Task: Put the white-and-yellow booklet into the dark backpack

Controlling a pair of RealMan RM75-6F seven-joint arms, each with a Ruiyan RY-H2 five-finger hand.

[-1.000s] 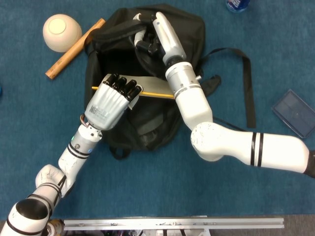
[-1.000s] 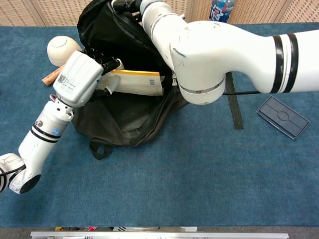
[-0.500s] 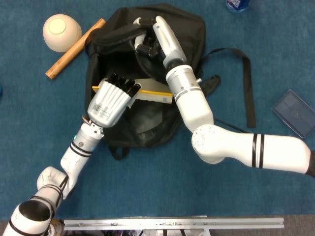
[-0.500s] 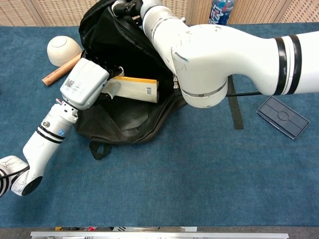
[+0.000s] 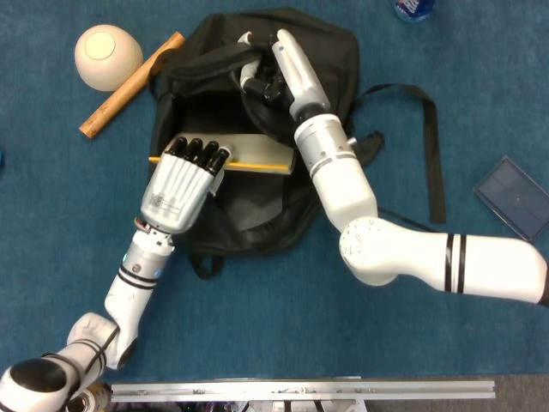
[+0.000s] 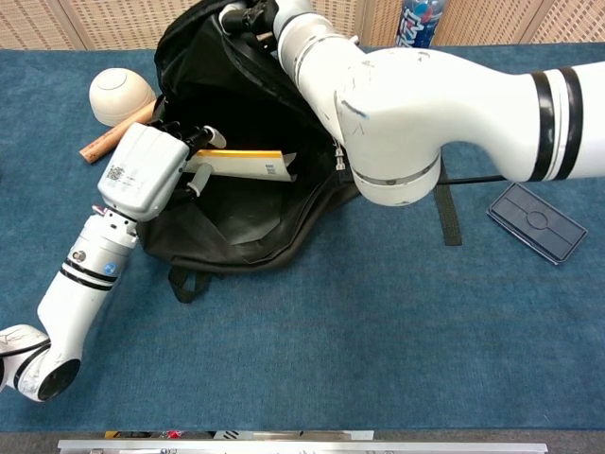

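The dark backpack (image 5: 206, 103) (image 6: 236, 218) lies open on the blue table. My left hand (image 5: 178, 184) (image 6: 144, 170) has opened and is letting go of the white-and-yellow booklet (image 5: 253, 156) (image 6: 248, 163) in the bag's opening. My right hand (image 5: 262, 77) (image 6: 248, 14) holds the backpack's upper flap and keeps the mouth lifted open. The right forearm hides part of the bag's right side.
A cream bowl (image 5: 107, 56) (image 6: 120, 93) and a wooden stick (image 5: 129, 84) (image 6: 99, 144) lie at the left of the bag. A loose black strap (image 5: 433, 163) runs right. A dark flat case (image 5: 515, 196) (image 6: 534, 222) lies far right. A bottle (image 6: 419, 19) stands at the back.
My left hand has drawn the booklet leftward and lower, deeper into the bag's mouth. My right hand has barely moved.
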